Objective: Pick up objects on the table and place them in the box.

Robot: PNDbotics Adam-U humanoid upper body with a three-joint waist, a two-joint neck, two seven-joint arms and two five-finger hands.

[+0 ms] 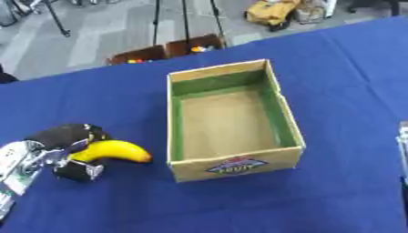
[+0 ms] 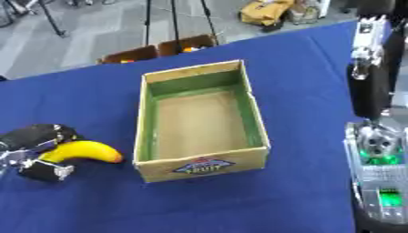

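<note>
The right eye view shows more of the right hand (image 2: 370,91), upright at the far right edge, its fingers too unclear to tell. The black left hand (image 1: 60,150) curls round one curved yellow banana (image 1: 111,150); its lower part is cut off. One open cardboard box (image 1: 179,136) with green inner walls sits just right of it on the blue tablecloth (image 1: 318,195).

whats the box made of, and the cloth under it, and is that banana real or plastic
Box: looks like matte brown cardboard, with green inner walls and a printed label on the front. Table cover: blue fabric, matte, apparently woven. Banana, held in the left hand: smooth yellow with a slight sheen; real or plastic cannot be told.
</note>
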